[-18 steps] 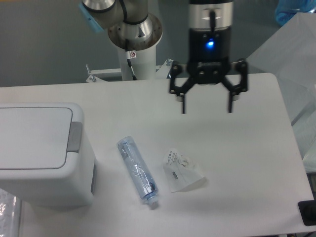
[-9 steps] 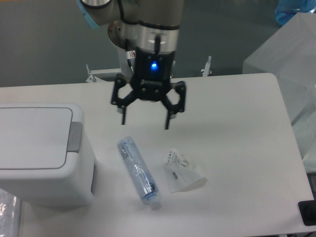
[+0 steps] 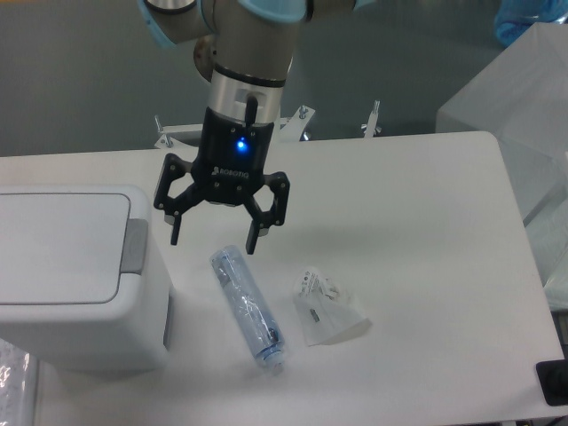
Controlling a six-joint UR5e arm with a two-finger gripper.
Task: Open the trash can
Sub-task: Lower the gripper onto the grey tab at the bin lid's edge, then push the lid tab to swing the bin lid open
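Note:
The trash can (image 3: 75, 275) is a large white boxy bin at the left of the table, its flat lid down and a grey push tab (image 3: 135, 246) on its right edge. My gripper (image 3: 213, 241) hangs open and empty above the table, just right of the grey tab and apart from it. Its two black fingers point down, the left fingertip (image 3: 175, 238) close to the bin's right side.
A clear plastic bottle (image 3: 248, 306) lies on the white table (image 3: 426, 231) just below the gripper. A crumpled clear wrapper (image 3: 325, 311) lies to its right. White draped material stands at the far right edge.
The gripper has moved left and slightly down across the table, from the right of centre to beside the bin's grey tab. It stayed open. Nothing else moved.

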